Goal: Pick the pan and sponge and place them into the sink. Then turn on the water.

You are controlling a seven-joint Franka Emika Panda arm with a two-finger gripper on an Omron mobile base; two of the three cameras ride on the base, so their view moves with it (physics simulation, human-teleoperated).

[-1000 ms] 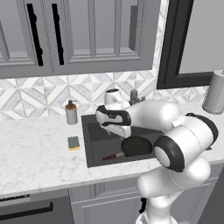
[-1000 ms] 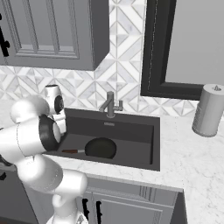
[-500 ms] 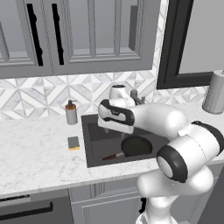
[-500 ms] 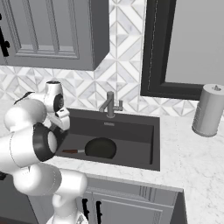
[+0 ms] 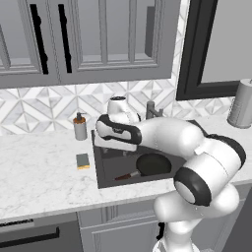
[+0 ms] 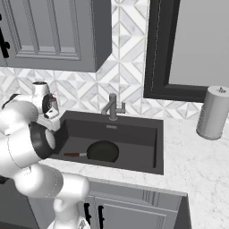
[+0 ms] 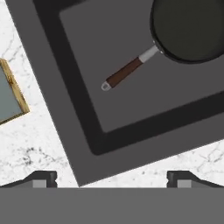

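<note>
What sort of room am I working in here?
A rendered home kitchen, it seems: a dark sink with a faucet set in a marble counter, grey cabinets above.

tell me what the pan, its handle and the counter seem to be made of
Pan: looks like dark metal with a matte black, non-stick-like finish; no glare on it. Handle: reddish-brown, seemingly wood or plastic, joined by a pale metal neck. Counter: white with grey veins, probably polished marble or an imitation. This is a rendering, so these are guesses.
</note>
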